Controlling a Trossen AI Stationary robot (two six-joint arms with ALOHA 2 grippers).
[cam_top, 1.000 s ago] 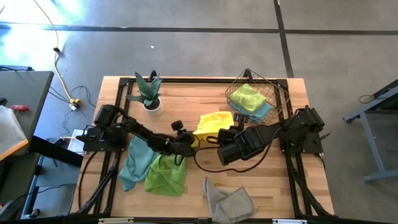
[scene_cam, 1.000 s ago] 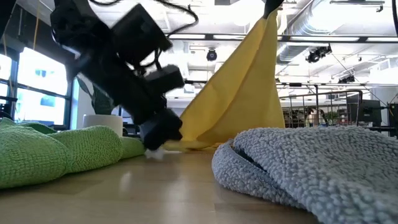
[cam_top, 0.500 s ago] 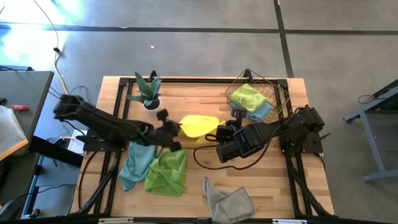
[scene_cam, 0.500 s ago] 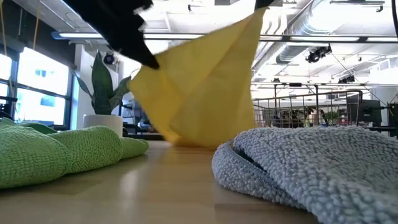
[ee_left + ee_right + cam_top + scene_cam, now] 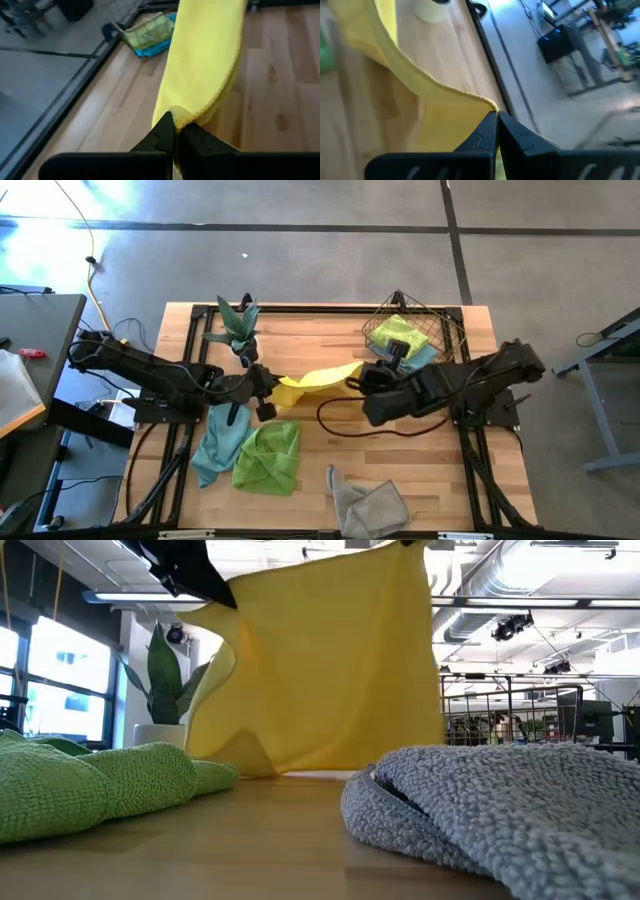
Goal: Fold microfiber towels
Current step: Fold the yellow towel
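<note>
Yellow towel (image 5: 318, 377) hangs stretched above the surface (image 5: 330, 440) between both hands, left hand (image 5: 268, 383) pinched shut on one corner and right hand (image 5: 357, 378) on the other, long axis running hand to hand, each equally near.

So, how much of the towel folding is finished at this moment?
Two towels, one lime green and one blue, already lie in the wire basket, apparently finished. In hand: the yellow towel hangs stretched between the left gripper and right gripper, both with jaws shut on its top corners. Left: the teal towel, green towel and grey towel lie crumpled on the table.
</note>
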